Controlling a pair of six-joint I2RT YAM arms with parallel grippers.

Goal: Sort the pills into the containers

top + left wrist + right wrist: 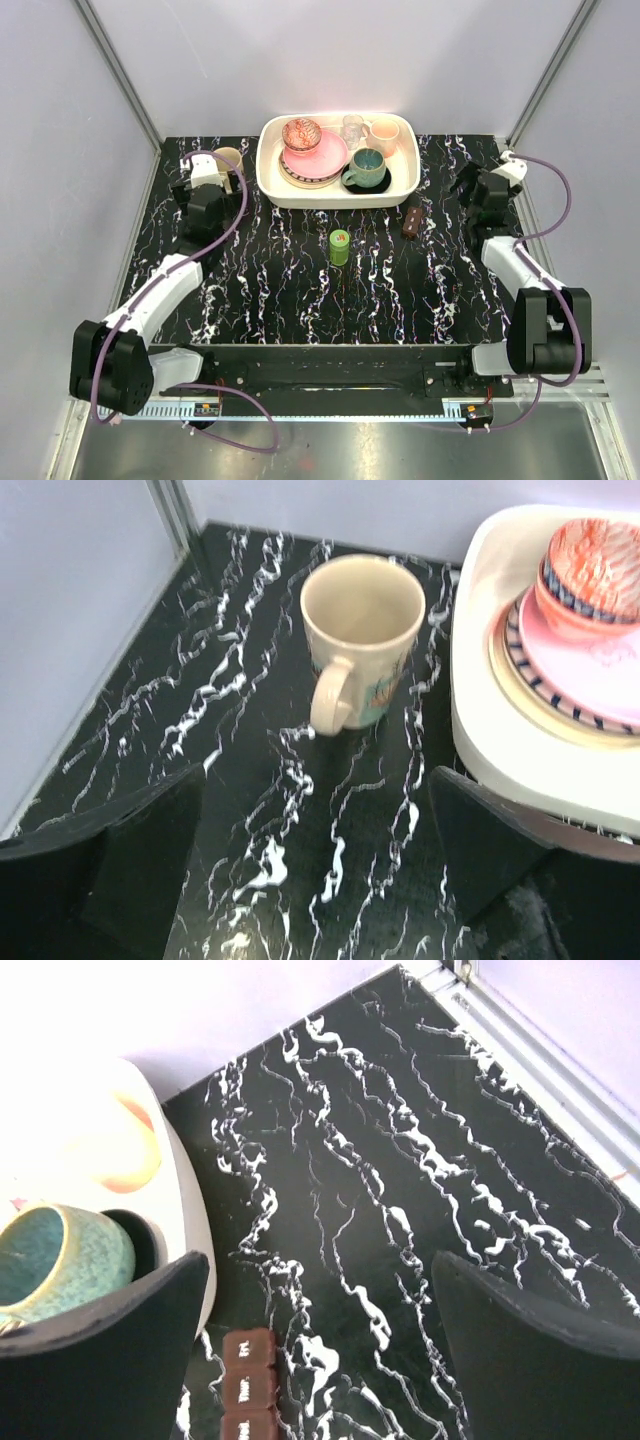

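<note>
- State: left tool (315, 880) and right tool (320, 1360) both released, grasping nothing.
- Location: small dark-brown oblong compartmented case (248, 1388) lies on black marbled tabletop (400, 1210) beside white tray (180, 1190), near right tool.
- Advice: straddle its narrow width squarely, avoiding tray.

1. the table (260, 290) top is showing a smooth black surface veined with white like marble, and it is catching a soft sheen.
2. the white tray (268, 178) at the table's far edge is looking smooth and glossy, like glazed ceramic or hard plastic.
3. the beige mug (360, 630) in the far left corner is gleaming like glazed ceramic.
4. the teal mug (60, 1260) in the tray is showing a speckled, duller glaze.
5. the brown pill case (248, 1385) is looking like smooth plastic.
6. the fingers (130, 870) of the left gripper (315, 780) and of the right gripper (320, 1260) are looking like matt black plastic.
7. the frame rail (540, 1060) by the table's far right corner is shining like brushed metal.
</note>
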